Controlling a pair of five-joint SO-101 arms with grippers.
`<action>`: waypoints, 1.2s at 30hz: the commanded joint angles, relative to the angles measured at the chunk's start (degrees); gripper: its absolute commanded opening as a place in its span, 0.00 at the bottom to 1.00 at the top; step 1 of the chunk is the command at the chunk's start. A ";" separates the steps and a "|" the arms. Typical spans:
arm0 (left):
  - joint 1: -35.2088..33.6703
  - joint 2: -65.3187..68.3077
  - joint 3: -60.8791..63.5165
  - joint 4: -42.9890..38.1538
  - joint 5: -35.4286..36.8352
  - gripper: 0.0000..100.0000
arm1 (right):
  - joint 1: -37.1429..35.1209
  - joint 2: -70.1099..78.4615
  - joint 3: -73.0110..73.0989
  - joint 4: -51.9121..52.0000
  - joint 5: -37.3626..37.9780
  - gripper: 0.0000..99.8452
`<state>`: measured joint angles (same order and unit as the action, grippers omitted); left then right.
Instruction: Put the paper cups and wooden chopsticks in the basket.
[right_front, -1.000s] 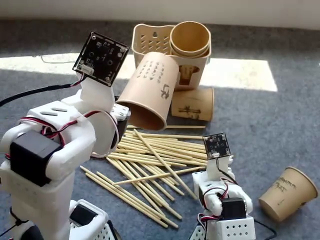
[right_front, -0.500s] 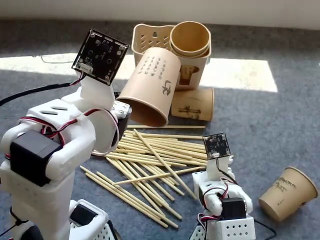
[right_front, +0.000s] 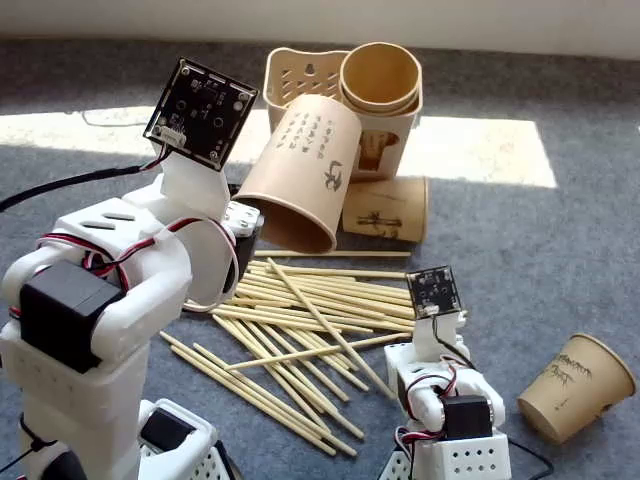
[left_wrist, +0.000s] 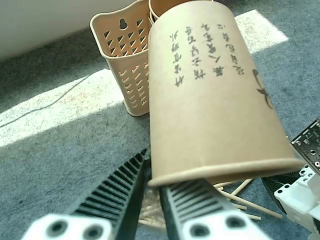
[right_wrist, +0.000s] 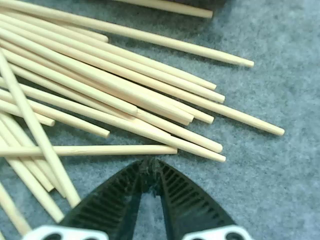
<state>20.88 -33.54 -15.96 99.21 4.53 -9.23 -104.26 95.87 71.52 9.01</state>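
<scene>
Paper cups in place: a nested stack (right_front: 380, 72) already stands in one side of the basket (right_front: 298, 78).
Cup in hand: your left gripper (left_wrist: 152, 169) pinches the rim of one held cup (right_front: 300, 170), one finger outside the wall and one inside. The cup hangs tilted, mouth down toward the arm, near the basket's front but not yet in it.
Cups left: a fallen cup (right_front: 385, 208) lies on its side just in front of the basket. A far cup (right_front: 575, 385) lies on its side well apart, beyond your right arm.
Wooden chopsticks: you can see none in the basket. The whole pile (right_front: 310, 320) is spread on the grey carpet (right_front: 520, 250) between the arms.
Right gripper: your right gripper (right_wrist: 148, 170) has its jaws pressed together on nothing, with the tips low over the carpet just beside the nearest sticks.
Progress: by this look you are under halfway, with three cups and every chopstick still to go.
In the way: the stack fills much of the basket's mouth, so the held cup will likely have to nest into it or take the free side. The sticks lie crossed over one another, which may make single picks awkward.
</scene>
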 joint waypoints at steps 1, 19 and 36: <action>0.84 -1.19 -1.19 -0.79 0.00 0.01 | -0.66 -0.92 6.81 0.04 -0.44 0.01; 0.57 5.05 -2.51 -0.88 0.26 0.01 | -0.66 -0.92 6.81 0.04 -0.44 0.01; 0.66 9.01 -9.01 -2.73 0.09 0.01 | -0.66 -0.92 6.81 0.04 -0.44 0.01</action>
<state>20.97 -24.92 -23.08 99.12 4.53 -9.23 -104.26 95.87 71.52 9.01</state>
